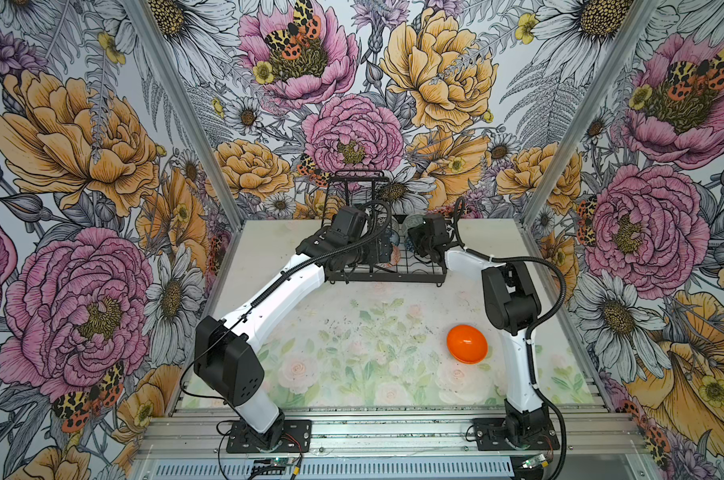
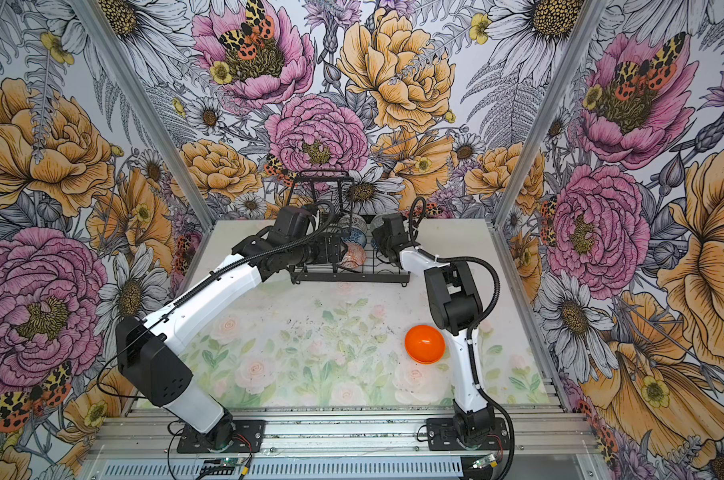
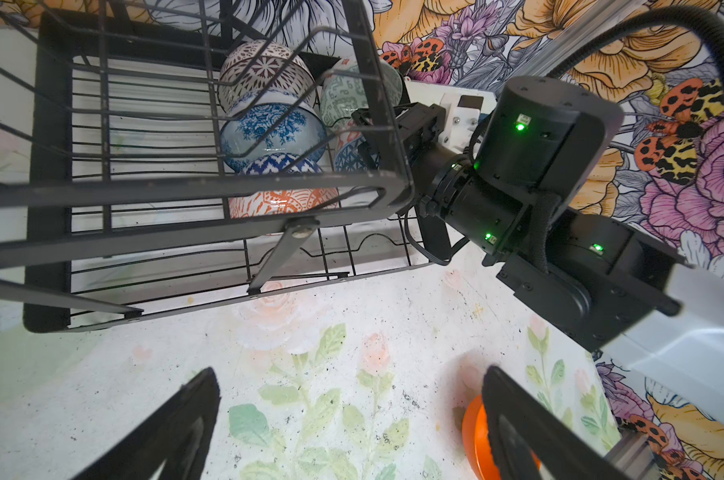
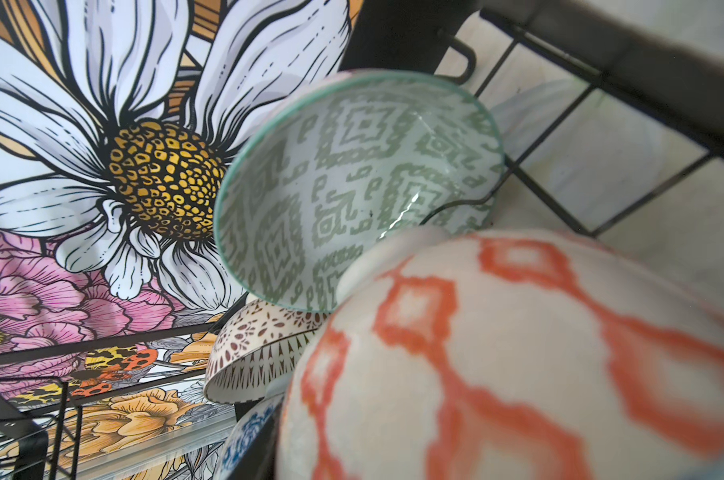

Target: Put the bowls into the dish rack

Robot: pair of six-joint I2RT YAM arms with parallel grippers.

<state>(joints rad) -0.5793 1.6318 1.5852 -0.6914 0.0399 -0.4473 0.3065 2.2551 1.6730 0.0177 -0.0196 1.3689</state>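
Note:
The black wire dish rack (image 1: 387, 277) (image 2: 352, 277) stands at the back of the table. Several patterned bowls stand on edge in it: dark-and-white (image 3: 264, 70), blue-speckled (image 3: 273, 133), blue triangles (image 3: 283, 164), an orange-white one (image 3: 281, 201) and grey-green (image 3: 352, 95) (image 4: 352, 187). Another orange-white bowl (image 4: 518, 357) fills the right wrist view close up. My right gripper (image 3: 366, 124) reaches into the rack from its right side, touching that bowl; its fingers are hidden. The plain orange bowl (image 1: 467, 344) (image 2: 425, 344) lies on the table. My left gripper (image 3: 352, 436) hangs open and empty at the rack's front left.
The rack's raised upper basket (image 1: 354, 187) stands over its back left part, above my left wrist. The right arm's elbow (image 1: 511, 299) stands just behind the orange bowl. Flowered walls close in the back and both sides of the table (image 1: 352, 353).

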